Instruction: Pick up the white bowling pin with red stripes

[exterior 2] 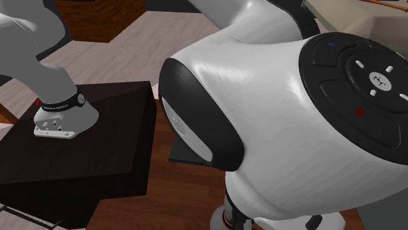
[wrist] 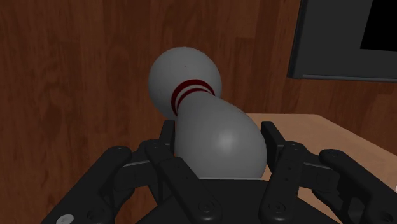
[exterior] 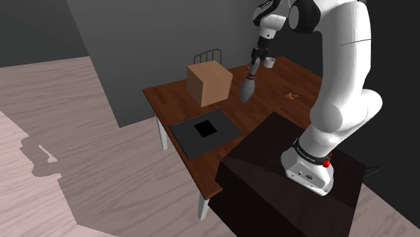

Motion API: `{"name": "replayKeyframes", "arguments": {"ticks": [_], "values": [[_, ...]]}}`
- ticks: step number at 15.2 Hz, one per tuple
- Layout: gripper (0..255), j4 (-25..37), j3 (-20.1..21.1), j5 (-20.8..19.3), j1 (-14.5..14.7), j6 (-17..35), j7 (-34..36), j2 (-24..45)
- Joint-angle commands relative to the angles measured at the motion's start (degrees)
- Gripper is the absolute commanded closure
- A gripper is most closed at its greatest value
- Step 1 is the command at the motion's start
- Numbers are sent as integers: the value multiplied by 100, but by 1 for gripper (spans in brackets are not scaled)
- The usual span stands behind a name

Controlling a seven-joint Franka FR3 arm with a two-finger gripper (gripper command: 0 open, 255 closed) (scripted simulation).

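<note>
The bowling pin (exterior: 247, 89) is pale grey-white with two dark red stripes around its neck. In the shoulder view it hangs in the air above the brown wooden table (exterior: 175, 101), just right of a cardboard box. My black gripper (exterior: 255, 59) is directly above it. The wrist view shows the pin (wrist: 203, 108) lying along the gripper (wrist: 219, 145), wide end pointing away. The two fingers (wrist: 275, 143) press on either side of its narrow head. The gripper is shut on the pin.
A tan cardboard box (exterior: 209, 82) stands on the table beside the pin. A dark flat slab with a black square (exterior: 203, 129) lies nearer the front edge. A white mug (exterior: 270, 62) and a small orange thing (exterior: 291, 95) sit further right. A chair back (exterior: 207, 56) shows behind the table, and the dark stand (exterior: 269, 182) is below.
</note>
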Motion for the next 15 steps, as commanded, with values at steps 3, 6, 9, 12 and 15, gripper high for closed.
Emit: {"name": "replayKeyframes", "arguments": {"ticks": [3,6,9,12,15], "values": [[255,78,-44,-69,17,-202,55,-144],[255,168,-73,-119,24,-373,100,-237],[255,273,-98,-165,27,-550,145,-320],[255,393,-121,-207,25,-733,189,-395],[255,442,-129,-223,24,-805,206,-421]]}}
